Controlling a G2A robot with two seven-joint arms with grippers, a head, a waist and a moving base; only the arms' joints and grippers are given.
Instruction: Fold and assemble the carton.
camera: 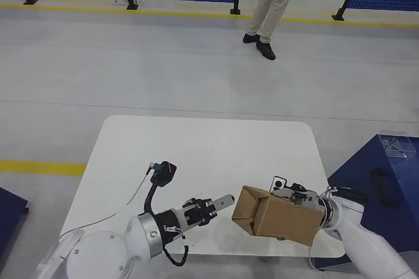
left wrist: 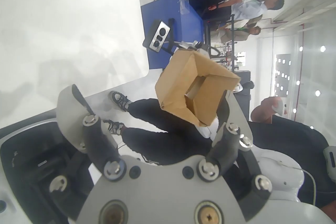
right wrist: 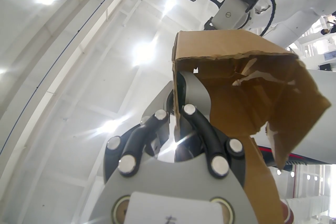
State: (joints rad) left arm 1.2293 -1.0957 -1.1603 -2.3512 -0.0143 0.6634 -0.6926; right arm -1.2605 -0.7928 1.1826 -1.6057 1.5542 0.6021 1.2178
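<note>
My right claw (right wrist: 179, 89) pinches one wall of the brown cardboard carton (camera: 279, 217), boxy with ragged flaps, over the smooth white desk's (camera: 195, 143) near edge. My left claw (camera: 224, 202) gapes wide just beside it.

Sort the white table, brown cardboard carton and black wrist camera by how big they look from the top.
Largest: white rounded table.
Middle: brown cardboard carton, held up nearer the lens.
Smallest: black wrist camera.

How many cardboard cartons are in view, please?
1. The brown cardboard carton is held by the right gripper, over the near right corner of the white table.
</note>
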